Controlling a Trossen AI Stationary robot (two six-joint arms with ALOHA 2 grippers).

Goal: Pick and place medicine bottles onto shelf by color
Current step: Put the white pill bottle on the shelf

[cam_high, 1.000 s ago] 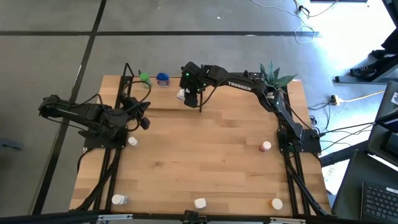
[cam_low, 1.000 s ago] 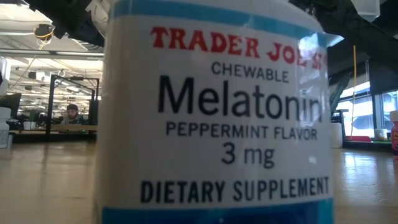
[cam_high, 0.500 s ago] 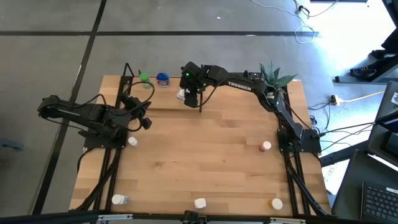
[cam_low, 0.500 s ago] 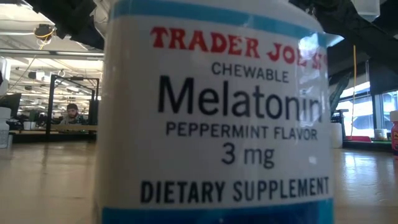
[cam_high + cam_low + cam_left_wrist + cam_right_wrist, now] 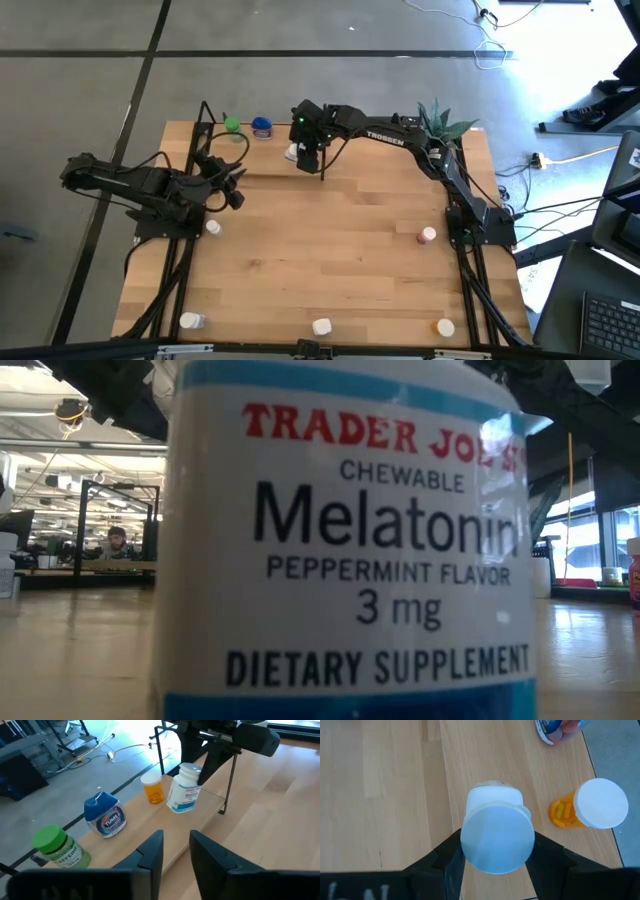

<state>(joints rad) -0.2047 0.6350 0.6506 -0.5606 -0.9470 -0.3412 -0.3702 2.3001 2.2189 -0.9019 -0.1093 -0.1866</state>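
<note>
The left gripper has opened slightly since the earlier frames; both arms sit as before.

High view: right gripper [image 5: 306, 155] hangs over the shelf [image 5: 275, 150] at the table's [image 5: 340, 250] far edge, beside the green bottle [image 5: 232, 125] and blue bottle [image 5: 261, 126]. Left gripper [image 5: 228, 190] rests near the shelf's left posts. Loose bottles lie along the near edge; a pink-capped bottle [image 5: 427, 235] sits at right.

Low view: melatonin bottle [image 5: 345, 550] fills the frame.

Left wrist view: left fingers [image 5: 150, 855] narrowly parted, empty. Orange pill bottle [image 5: 152, 787] stands just beside the white-capped bottle [image 5: 183, 787].

Right wrist view: right fingers [image 5: 445, 852] flank the white-capped bottle; contact cannot be confirmed.
</note>
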